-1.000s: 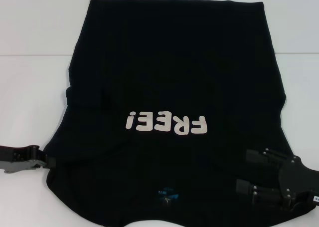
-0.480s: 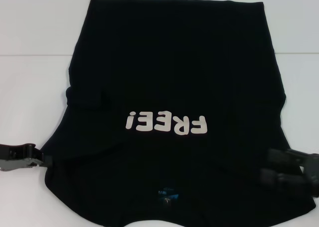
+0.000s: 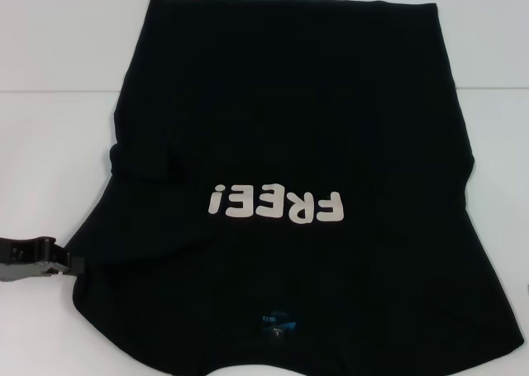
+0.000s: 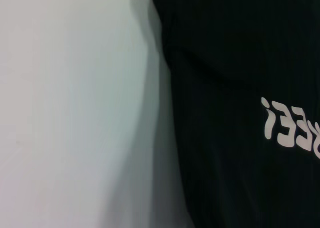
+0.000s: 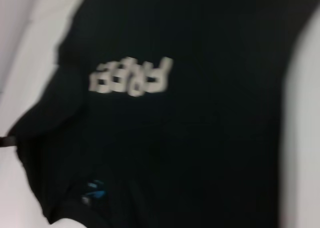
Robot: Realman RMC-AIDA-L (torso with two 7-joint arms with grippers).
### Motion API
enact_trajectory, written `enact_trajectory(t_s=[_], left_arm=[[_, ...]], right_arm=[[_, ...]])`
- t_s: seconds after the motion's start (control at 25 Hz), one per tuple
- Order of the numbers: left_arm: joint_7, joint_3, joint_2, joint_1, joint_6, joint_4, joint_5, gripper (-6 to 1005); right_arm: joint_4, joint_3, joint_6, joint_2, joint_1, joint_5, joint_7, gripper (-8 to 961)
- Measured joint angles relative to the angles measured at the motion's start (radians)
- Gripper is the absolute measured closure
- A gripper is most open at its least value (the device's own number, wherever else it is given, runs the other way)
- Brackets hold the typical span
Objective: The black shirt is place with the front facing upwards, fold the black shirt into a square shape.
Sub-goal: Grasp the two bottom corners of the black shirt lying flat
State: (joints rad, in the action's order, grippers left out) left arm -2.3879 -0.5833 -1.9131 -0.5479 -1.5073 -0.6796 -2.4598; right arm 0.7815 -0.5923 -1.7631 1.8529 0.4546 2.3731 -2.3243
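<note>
- While my left gripper [image 3: 73, 264] sits at eight o'clock against the large black cotton T-shirt [image 3: 289, 128], its sleeve edge lies toward three o'clock from it; its jaws are shut.
- Shirt lies flat, long axis twelve-to-six; right gripper is out of sight.

Black shirt [image 3: 289, 145] runs off bottom edge in head view, collar end cut off. Blue neck label [image 3: 277, 323] too small to read. Left gripper [image 3: 37, 260] half out of frame at left edge, fingertips against shirt edge, fingers shut. "FREE!" print [image 5: 131, 76] smeared in right wrist view, clipped by frame edge in left wrist view.
</note>
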Motion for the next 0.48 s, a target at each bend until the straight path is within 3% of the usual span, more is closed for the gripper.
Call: enact_trajectory(t_s=[0.2,0.48], left_arm=[[0.007,-0.003,0.001,0.000,-0.005,0.000,0.001,996],[0.016,0.000,0.002,-0.001,-0.012,0.000,0.000,996]], right_arm=[[0.009,0.041,-0.029,0.000,0.048,0.135,-0.045,59],[-0.004,0.023,0.016,0.023,0.064,0.159,-0.040,59]])
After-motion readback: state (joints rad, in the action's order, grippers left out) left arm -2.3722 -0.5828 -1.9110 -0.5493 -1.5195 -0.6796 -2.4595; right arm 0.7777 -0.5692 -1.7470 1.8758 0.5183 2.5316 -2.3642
